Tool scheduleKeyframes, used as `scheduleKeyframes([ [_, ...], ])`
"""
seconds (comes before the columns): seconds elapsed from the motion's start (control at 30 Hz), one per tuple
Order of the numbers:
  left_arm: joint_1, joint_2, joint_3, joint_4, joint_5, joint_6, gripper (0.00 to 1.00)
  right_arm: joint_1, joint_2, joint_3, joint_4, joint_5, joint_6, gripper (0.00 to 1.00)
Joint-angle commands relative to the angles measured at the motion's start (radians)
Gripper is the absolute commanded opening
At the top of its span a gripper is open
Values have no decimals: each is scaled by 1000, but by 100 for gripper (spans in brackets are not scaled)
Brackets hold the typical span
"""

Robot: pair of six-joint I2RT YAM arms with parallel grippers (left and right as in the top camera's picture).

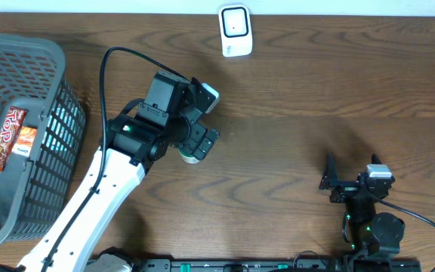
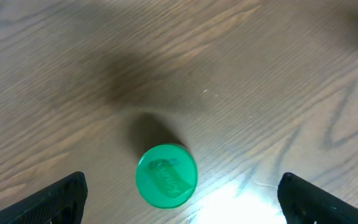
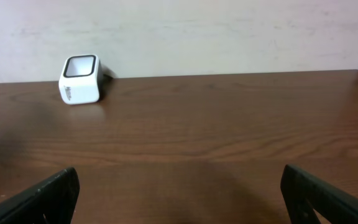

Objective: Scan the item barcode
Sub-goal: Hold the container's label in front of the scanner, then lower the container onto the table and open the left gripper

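The item, a small container with a round green lid, stands upright on the wooden table. From overhead only its edge shows under the left arm. My left gripper hangs open above it, the lid between its fingers and apart from both, a little nearer the left one. In the overhead view the left gripper is left of the table's centre. The white barcode scanner stands at the far edge and also shows as the scanner in the right wrist view. My right gripper rests open and empty at the front right; in its own view the right gripper holds nothing.
A grey mesh basket fills the left side, with a snack bar inside. A black cable loops off the left arm. A pale wall runs behind the table's far edge.
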Motion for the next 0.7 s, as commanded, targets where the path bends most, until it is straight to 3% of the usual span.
scheduleKeyframes([
  [0.0, 0, -2, 19, -4, -68, -5, 98, -9, -2, 4, -10, 2, 3, 99],
  [0.27, 6, -2, 19, 12, -252, -8, 98, -9, -2, 4, -10, 2, 3, 99],
  [0.4, 51, -2, 19, 69, -349, -115, 98, -9, -2, 4, -10, 2, 3, 99],
  [0.67, 199, -2, 19, 107, -349, -230, 98, -9, -2, 4, -10, 2, 3, 99],
])
